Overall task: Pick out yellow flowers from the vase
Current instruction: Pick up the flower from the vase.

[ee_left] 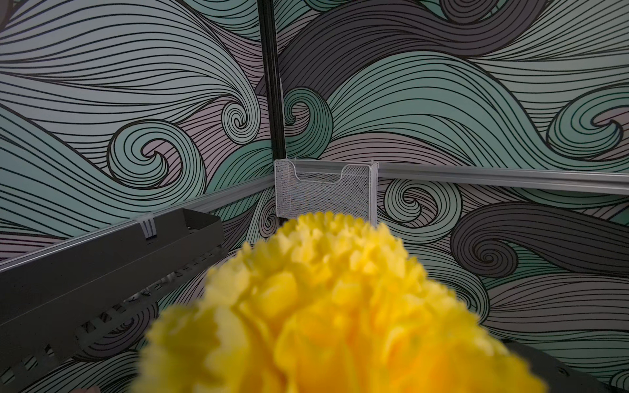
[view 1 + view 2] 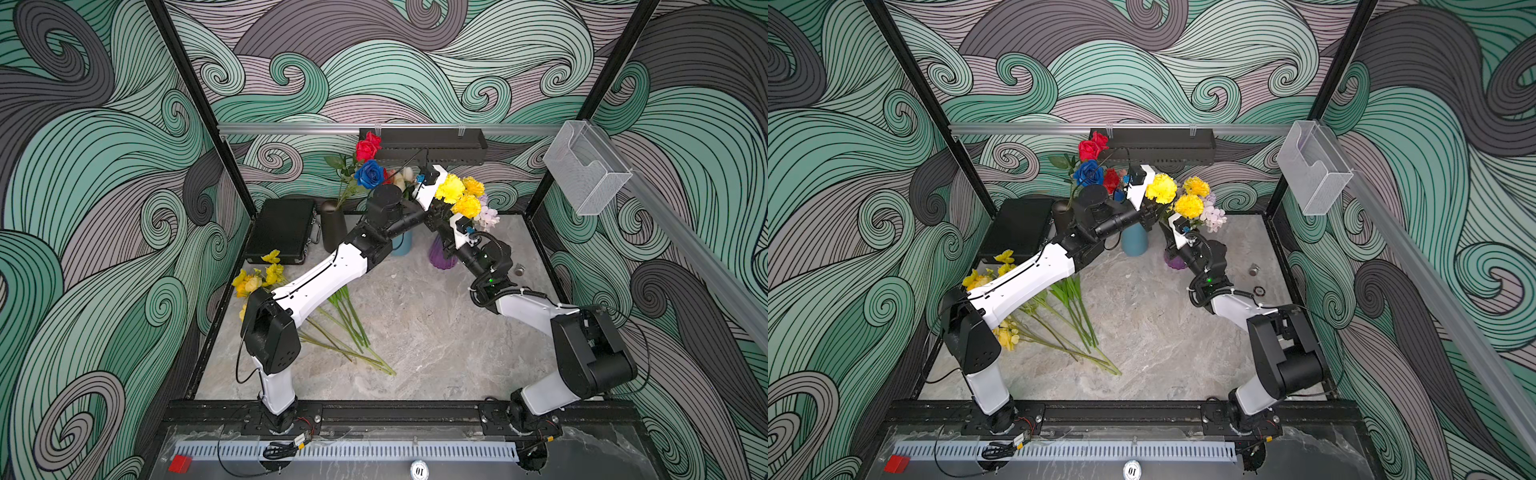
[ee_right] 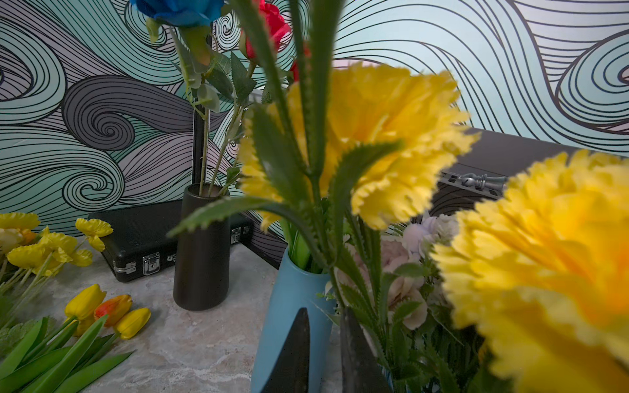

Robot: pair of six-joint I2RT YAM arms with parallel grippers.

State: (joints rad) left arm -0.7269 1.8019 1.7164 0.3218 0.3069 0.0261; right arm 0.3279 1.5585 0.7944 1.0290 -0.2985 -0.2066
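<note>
Three yellow pompom flowers [image 2: 449,188] [image 2: 1160,188] rise on leafy stems from the purple vase [image 2: 441,257] at the back of the table. My left gripper [image 2: 438,203] sits just under the nearest bloom [image 1: 323,306]. That bloom fills the left wrist view and hides the jaws, which seem shut on its stem. My right gripper [image 3: 323,340] is lower among the same stems, just above the vase. Its fingers [image 3: 357,360] stand a narrow gap apart with a leafy stem against one. Other yellow flowers [image 2: 257,278] [image 3: 102,309] lie on the table at the left.
A blue vase [image 2: 402,245] [image 3: 289,306] stands just left of the purple one. Further left, a black vase [image 2: 333,226] holds red and blue roses [image 2: 369,174], beside a black case [image 2: 282,230]. Lilac blooms [image 2: 488,218] share the purple vase. A mesh basket [image 2: 586,170] hangs at the right.
</note>
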